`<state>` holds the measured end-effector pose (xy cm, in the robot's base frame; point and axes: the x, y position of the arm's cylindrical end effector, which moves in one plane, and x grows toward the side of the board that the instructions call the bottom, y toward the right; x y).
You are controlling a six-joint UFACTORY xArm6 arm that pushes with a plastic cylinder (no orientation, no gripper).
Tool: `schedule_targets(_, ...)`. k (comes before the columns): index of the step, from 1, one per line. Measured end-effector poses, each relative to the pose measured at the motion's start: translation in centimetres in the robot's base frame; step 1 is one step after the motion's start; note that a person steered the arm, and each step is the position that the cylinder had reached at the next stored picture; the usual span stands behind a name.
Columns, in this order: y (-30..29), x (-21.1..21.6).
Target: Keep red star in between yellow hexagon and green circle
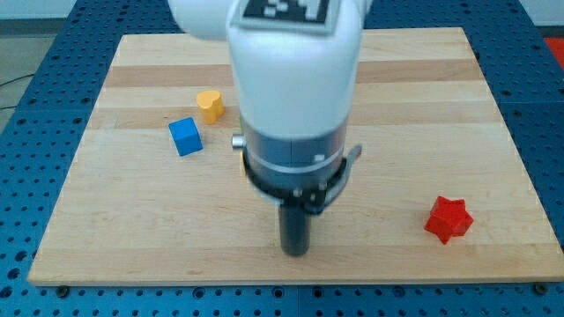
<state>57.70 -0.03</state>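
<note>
While my tip (295,253) rests near the table's (397,264) bottom edge, bare with no claw to judge, the red star (448,219) sits well right; yellow hexagon (210,105) and blue cube (185,136) lie upper left

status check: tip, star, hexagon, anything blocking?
My tip low centre, touching no block. Red star far to the view's right; yellow hexagon upper left, blue cube beside it. Green circle not visible, maybe behind arm.
</note>
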Motion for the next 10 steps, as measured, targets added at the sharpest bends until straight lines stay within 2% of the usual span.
schedule_targets(2,1.1,-7.6)
schedule_targets(4,3.3,-11.6)
schedule_targets(5,3.2,-7.3)
schedule_targets(6,-3.7,-7.8)
schedule_targets(7,-3.0,-8.2)
schedule_targets(8,1.2,-9.4)
schedule_targets(9,1.2,-11.9)
schedule_targets(10,-0.6,-10.4)
